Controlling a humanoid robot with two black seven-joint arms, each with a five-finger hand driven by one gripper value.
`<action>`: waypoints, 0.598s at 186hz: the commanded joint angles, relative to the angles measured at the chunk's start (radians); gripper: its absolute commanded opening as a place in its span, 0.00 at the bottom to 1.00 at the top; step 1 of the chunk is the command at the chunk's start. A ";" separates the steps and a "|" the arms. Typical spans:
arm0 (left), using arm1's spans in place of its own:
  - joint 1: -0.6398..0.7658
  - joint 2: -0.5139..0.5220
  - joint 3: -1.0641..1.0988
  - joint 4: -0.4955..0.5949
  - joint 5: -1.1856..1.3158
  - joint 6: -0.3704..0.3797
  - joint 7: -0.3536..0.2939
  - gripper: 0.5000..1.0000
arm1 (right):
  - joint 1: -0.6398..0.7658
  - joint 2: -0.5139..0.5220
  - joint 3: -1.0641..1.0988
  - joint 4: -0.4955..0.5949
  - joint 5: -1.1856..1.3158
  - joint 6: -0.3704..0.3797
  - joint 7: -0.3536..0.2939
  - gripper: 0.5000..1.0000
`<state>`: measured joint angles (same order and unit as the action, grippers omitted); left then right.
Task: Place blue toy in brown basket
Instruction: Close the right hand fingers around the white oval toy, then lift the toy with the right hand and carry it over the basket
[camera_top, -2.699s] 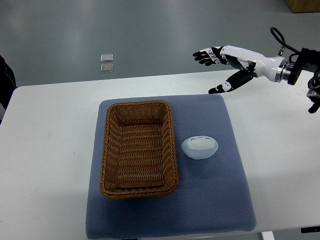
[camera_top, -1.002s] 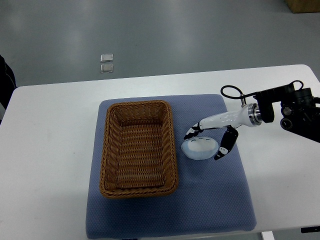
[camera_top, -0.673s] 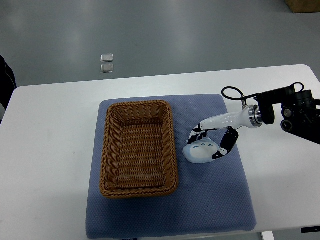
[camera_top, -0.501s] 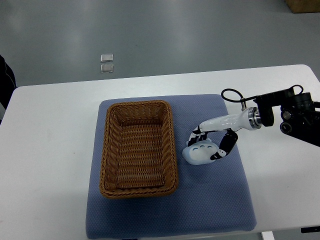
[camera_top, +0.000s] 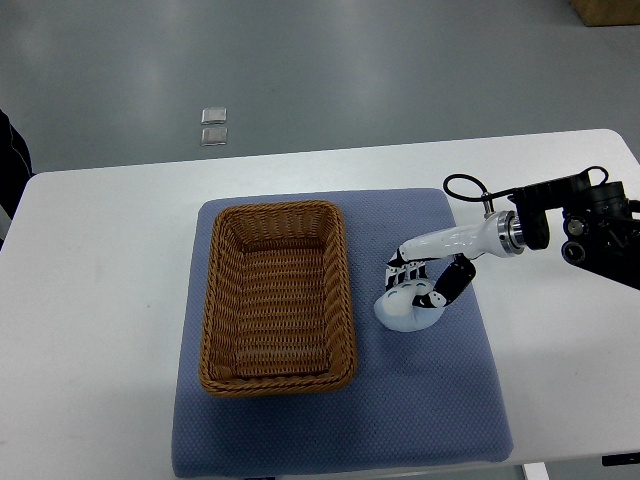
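A: Where is the toy (camera_top: 405, 306)?
B: Right of centre in the frame, on the blue mat (camera_top: 440, 400), just beside the basket's (camera_top: 277, 295) right rim but apart from it. Pale blue, rounded, tipped up on one end.

A: Right hand (camera_top: 424, 282)?
B: Arm enters from the right edge, white forearm reaching toward centre. Fingers curled round the toy, black tips against its upper and right sides; it is gripping the toy. Cannot tell whether the toy is lifted clear of the mat.

A: Basket?
B: Brown wicker, rectangular, centre-left on the mat, nothing inside it.

A: Left hand?
B: Not visible.

A: Surroundings?
B: The mat lies on a white table (camera_top: 90, 300). Grey floor across the top of the frame, with two small plates (camera_top: 213, 126) at upper left.
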<state>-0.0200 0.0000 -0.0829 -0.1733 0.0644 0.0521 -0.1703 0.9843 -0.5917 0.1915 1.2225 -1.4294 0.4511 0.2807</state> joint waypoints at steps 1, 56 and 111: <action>0.000 0.000 0.000 0.000 0.000 0.000 0.000 1.00 | 0.019 -0.007 0.008 0.000 0.001 0.001 0.000 0.00; 0.000 0.000 0.000 0.000 0.000 0.000 0.000 1.00 | 0.094 -0.022 0.016 -0.008 0.010 0.001 0.000 0.00; 0.000 0.000 0.000 0.000 0.000 0.000 0.000 1.00 | 0.188 0.015 0.033 -0.018 0.017 -0.020 -0.001 0.00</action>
<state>-0.0200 0.0000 -0.0829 -0.1733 0.0644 0.0521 -0.1703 1.1423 -0.6037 0.2107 1.2074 -1.4137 0.4449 0.2807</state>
